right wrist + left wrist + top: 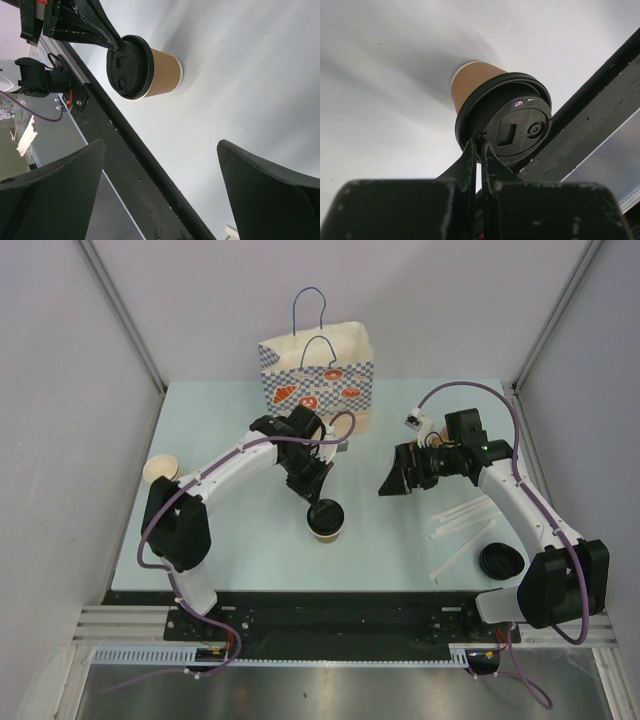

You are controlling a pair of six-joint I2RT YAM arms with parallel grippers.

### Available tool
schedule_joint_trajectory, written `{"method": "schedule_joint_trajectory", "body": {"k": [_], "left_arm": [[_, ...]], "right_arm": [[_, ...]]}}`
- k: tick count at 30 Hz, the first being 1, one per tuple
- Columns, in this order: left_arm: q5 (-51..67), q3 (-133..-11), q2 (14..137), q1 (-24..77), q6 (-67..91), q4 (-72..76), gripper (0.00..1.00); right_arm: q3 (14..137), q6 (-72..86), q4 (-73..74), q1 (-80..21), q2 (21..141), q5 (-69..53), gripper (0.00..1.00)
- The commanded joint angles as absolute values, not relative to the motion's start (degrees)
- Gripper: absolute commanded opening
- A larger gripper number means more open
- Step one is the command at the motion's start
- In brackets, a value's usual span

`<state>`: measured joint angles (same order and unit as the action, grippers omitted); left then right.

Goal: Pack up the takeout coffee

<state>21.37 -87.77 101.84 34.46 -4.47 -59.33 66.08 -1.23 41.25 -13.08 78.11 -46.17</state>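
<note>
The takeout coffee (326, 520), a brown paper cup with a black lid, stands upright on the table in front of the paper bag (318, 375). My left gripper (318, 500) points down at it. In the left wrist view the cup (475, 82) fills the middle and my left gripper (479, 145) has its tips against the lid's near rim. I cannot tell whether the rim is pinched. My right gripper (395, 480) hangs open to the right of the cup, with nothing between its fingers. The right wrist view shows the cup (162, 75) well beyond my right gripper (161, 145).
A stack of lidless cups (160, 470) lies at the table's left edge. A loose black lid (500, 560) and several white paper-wrapped sticks (465, 520) lie at the right. The bag stands open at the back, handles up. The table's black front rail (150, 175) runs along the near edge.
</note>
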Motion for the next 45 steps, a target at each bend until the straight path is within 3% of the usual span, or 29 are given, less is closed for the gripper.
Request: {"method": "schedule_joint_trajectory", "body": {"k": [1,10,23,45], "left_arm": [[22.6,-90.3,101.9,34.0,-4.0,-59.8,0.0],[24.8,-94.2,100.2,32.3,-4.3,-60.7,0.0],[27.2,-87.8,98.9,32.3,-4.4,-60.3,0.0],[26.1,-89.1,102.7,32.3,-4.0,-59.7,0.0]], "right_arm": [[66.6,-2.4,40.2,-13.4,78.0,-47.5,1.0],[66.6,-2.7,40.7,-13.5,77.9,-47.9,1.0],[66.6,-2.4,40.5,-13.5,78.3,-48.0,1.0],[66.6,-3.4,41.5,-13.6,78.0,-47.3,1.0]]}}
